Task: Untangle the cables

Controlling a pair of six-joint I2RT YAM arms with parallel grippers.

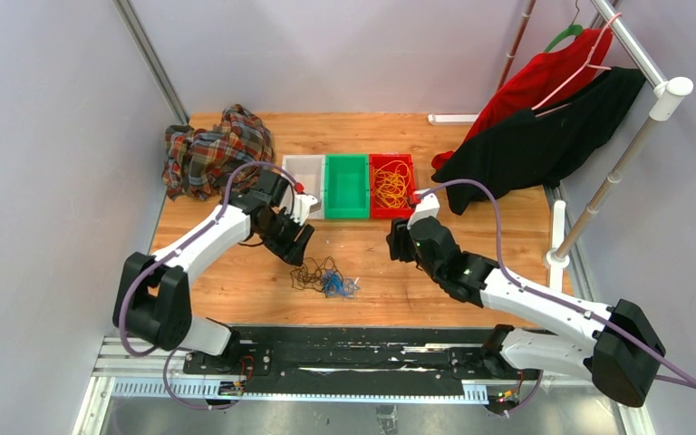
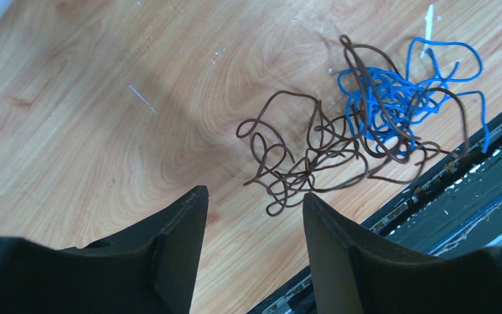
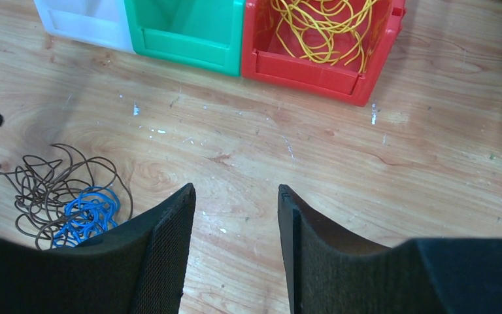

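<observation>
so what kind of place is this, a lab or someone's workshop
Probably a robot lab test cell, not a home: left arm and right arm mounted at a wooden table, plain panel walls, and sorting bins plus a clothes rail.

Open wood on the worktop (image 1: 227, 272) separates the row of three bins (image 1: 346, 186) from the wire tangle (image 1: 324, 277). A black rail (image 1: 362, 349) runs near the tangle's front edge. A plaid cloth (image 1: 207, 149) fills the far left corner; hanging clothes (image 1: 535, 136) droop over the far right. The left pincer (image 1: 295, 250) hangs near the tangle, the right pincer (image 1: 399, 243) over bare wood to its right.
</observation>
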